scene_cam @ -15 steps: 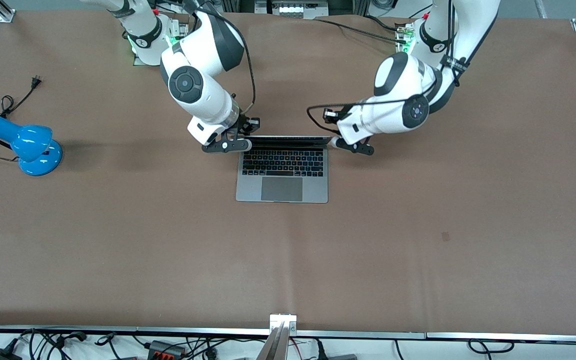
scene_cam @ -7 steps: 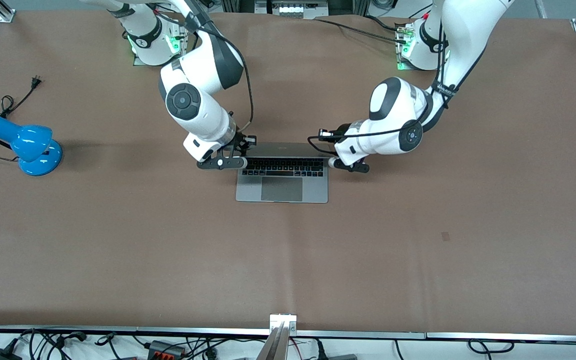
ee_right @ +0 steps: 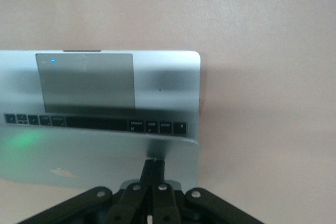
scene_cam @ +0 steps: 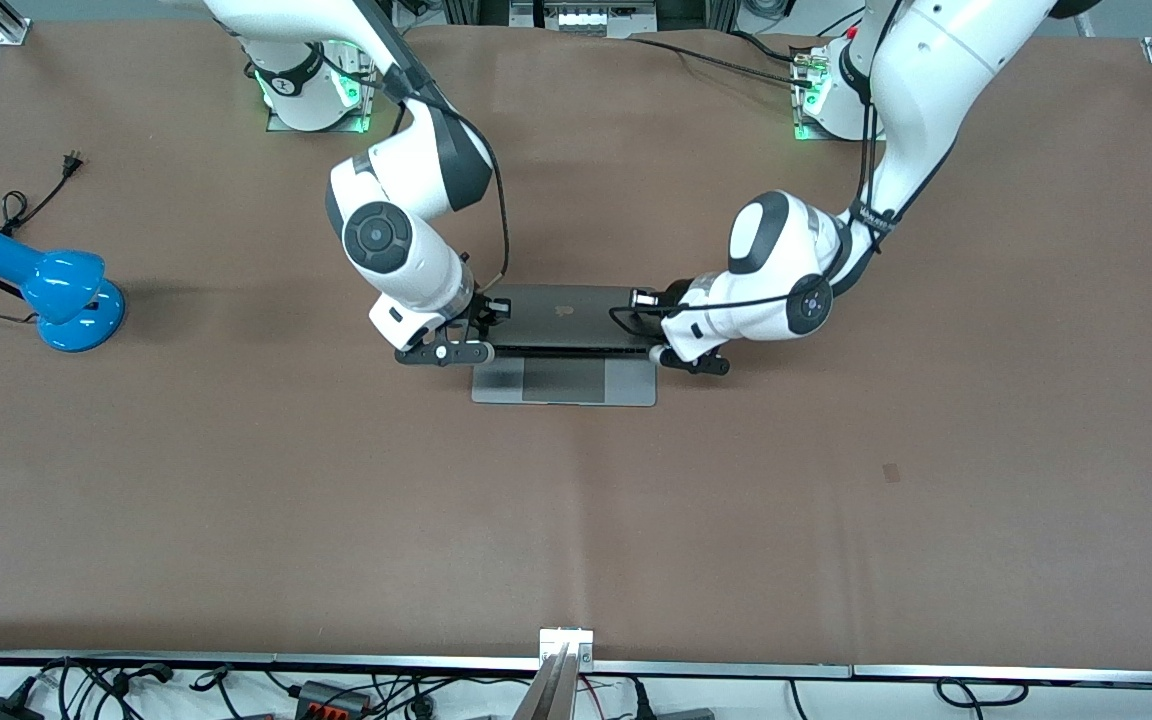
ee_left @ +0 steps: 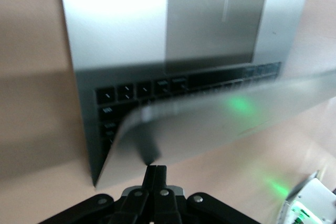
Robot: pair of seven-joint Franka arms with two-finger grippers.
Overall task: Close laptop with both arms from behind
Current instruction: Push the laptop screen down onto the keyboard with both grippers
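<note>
Laptop [scene_cam: 564, 345] sits mid-counter [scene_cam: 836, 520], lid half lowered because left tool [scene_cam: 664, 352] and right tool [scene_cam: 484, 350], both pinched closed and empty, press its back corners for even pushing.

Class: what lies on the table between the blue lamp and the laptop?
Nothing: the front view shows only bare brown table between the blue lamp and the laptop.

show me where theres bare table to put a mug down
Bare table spreads between the laptop and the front camera's edge, and toward the left arm's end. Crowded: the shut left gripper and right gripper flank the lid; the blue lamp takes the right arm's end.
</note>
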